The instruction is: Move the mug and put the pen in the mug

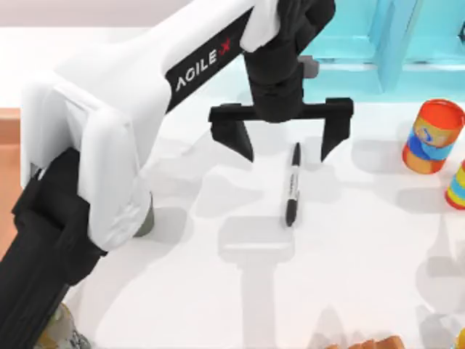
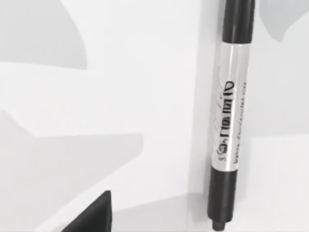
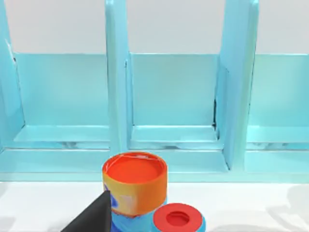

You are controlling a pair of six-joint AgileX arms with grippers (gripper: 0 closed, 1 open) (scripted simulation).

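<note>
The pen (image 1: 292,185) lies flat on the white table (image 1: 218,291), right of the middle, its length running front to back. My left gripper (image 1: 287,142) hangs open over the pen's far end, one finger on each side of it and apart from it. In the left wrist view the pen (image 2: 229,116) shows its white labelled barrel, with one black fingertip (image 2: 91,215) well off to its side. The mug (image 1: 145,220) is a small olive-grey sliver at the left, mostly hidden under my left arm. A single fingertip (image 3: 94,217) of my open right gripper shows beside a printed can.
An orange-blue printed can and a smaller striped round thing with a red top stand at the right edge, seen close in the right wrist view. A teal shelf unit (image 1: 378,43) (image 3: 169,111) lines the back. More items (image 1: 62,331) (image 1: 370,342) sit at the front edge.
</note>
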